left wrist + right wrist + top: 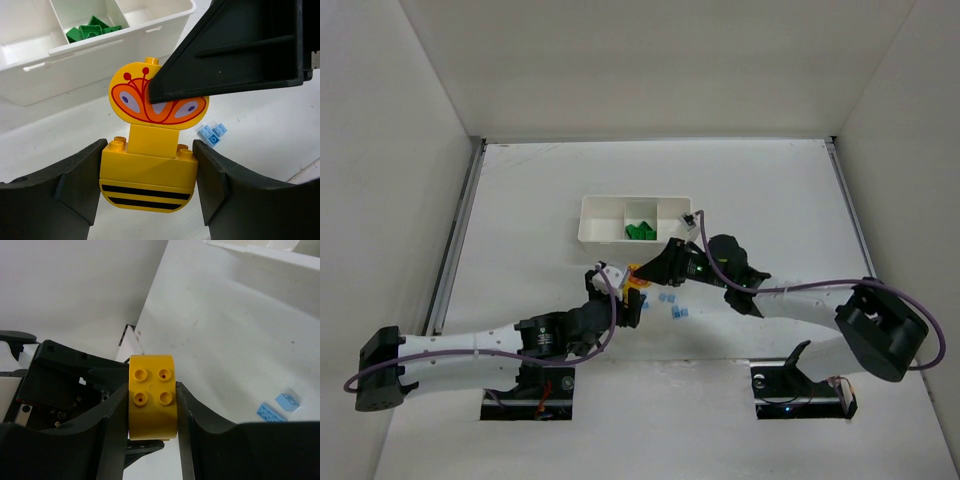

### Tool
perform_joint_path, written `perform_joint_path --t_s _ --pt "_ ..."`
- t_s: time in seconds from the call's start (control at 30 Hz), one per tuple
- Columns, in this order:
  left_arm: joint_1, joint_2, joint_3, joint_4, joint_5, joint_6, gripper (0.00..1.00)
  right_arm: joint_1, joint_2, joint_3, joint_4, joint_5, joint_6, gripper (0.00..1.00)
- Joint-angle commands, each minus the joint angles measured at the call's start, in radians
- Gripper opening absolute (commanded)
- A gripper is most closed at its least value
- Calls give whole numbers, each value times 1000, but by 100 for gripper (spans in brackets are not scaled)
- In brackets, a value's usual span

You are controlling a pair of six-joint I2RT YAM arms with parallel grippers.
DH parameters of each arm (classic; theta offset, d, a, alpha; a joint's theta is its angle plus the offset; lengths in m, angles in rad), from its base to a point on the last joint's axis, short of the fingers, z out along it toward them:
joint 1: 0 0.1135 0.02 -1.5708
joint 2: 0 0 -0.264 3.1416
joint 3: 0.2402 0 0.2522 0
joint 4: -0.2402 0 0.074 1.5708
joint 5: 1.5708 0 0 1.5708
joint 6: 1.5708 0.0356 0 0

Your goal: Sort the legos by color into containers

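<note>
A yellow-orange lego stack (638, 275) is held between both grippers, in front of the white three-compartment tray (595, 236). My left gripper (148, 150) is shut on its lower brick (147, 175), which is yellow with black stripes. My right gripper (152, 390) is shut on the upper rounded piece (152, 405), which has an orange-red pattern in the left wrist view (132, 97). A right finger (240, 50) covers part of that piece. Green bricks (640, 232) lie in the tray's middle compartment (90, 31). Tiny light blue bricks (672, 305) lie on the table just right of the grippers.
The tray's left and right compartments look empty in the top view. The tray's front wall (100, 60) is close behind the held stack. The blue bricks also show in the left wrist view (212, 133) and the right wrist view (287, 400). White walls enclose the table.
</note>
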Motion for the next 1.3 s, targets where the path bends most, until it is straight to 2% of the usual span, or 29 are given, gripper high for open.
perform_joint_path --t_s 0.0,0.4,0.63,0.8,1.03,1.27 --pt "5 -16 15 35 -8 -7 18 -28 -54 -12 63 57 -24 26" --pt "13 -73 -19 26 -8 -34 15 -261 -206 -42 14 -8 -24 25" --pt "45 -54 6 38 -8 -26 15 -277 -220 -34 -14 -14 -34 25" --pt "134 -39 50 31 16 -59 17 -277 -234 -29 -41 4 -56 25" --pt "330 100 107 -47 202 -193 18 -274 -258 -8 -125 76 -114 26" --pt "407 281 86 -156 277 -317 20 -249 -255 7 -164 121 -154 27"
